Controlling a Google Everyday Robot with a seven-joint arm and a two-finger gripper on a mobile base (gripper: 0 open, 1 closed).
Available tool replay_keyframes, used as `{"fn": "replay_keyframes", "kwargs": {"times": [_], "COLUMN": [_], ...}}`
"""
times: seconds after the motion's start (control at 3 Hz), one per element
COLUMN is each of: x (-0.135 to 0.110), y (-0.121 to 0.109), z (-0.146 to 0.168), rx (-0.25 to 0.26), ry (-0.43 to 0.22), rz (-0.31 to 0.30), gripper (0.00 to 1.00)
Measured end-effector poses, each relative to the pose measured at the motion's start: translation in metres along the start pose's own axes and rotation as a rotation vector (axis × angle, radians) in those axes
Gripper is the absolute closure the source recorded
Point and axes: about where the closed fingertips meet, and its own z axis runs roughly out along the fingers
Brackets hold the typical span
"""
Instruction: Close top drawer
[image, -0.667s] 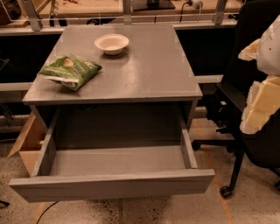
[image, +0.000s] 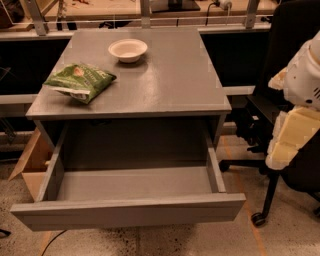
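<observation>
The top drawer (image: 129, 212) of the grey cabinet (image: 165, 85) is pulled far out toward me. It is a wide matte-grey box with a plain front, and its inside is bare. The two lower drawer fronts are hidden beneath it. My gripper (image: 290, 140) hangs at the right edge of the view, to the right of the drawer and apart from it, with cream-coloured fingers (image: 287, 137) pointing down under a white wrist.
A white bowl (image: 128, 50) and a green chip bag (image: 80, 81) lie on the cabinet top. A black office chair (image: 285, 60) stands right of the cabinet, behind my arm. An open cardboard box (image: 31, 167) sits on the floor at the left.
The arm at the right edge has shifted slightly lower. The drawer stands as before.
</observation>
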Motion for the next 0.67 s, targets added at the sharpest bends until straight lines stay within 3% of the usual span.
{"fn": "replay_keyframes", "kwargs": {"times": [0.67], "x": [0.017], "y": [0.068], "z": [0.078], "rx": [-0.163], "ry": [0.107], "rz": [0.154], "gripper": [0.00]}}
